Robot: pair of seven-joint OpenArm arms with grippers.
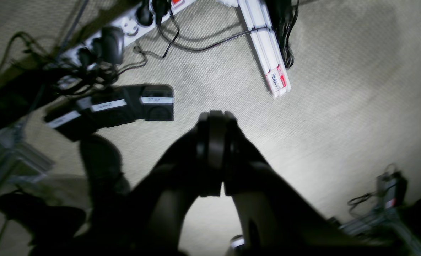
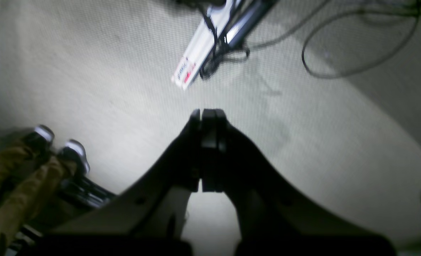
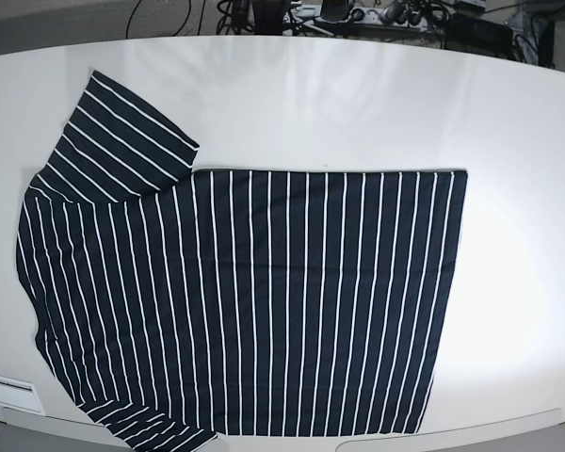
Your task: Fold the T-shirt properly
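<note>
In the left wrist view, the left gripper is fully closed, its two dark jaws pressed together, and nothing is between them. Under it is a pale carpet floor. Ahead of the gripper and to its left lies a white power strip with dark plugs and tangled cables. Ahead and a little to its right, a white rail with a red label lies on the floor. Some black boxes with white labels are just to the left of the fingertips. The T-shirt does not show in this view.

In the right wrist view, the right gripper is also closed tight and holds nothing. The same pale carpet is below it. Ahead of the jaws lies a white rail with a label, and a grey cable loops ahead to the right. The picture is blurred.

In the base view, the T-shirt lies flat and spread on the white table, the stripes running across it, one sleeve pointing to the far left corner. Neither gripper appears in this view, so both are well apart from the shirt.
</note>
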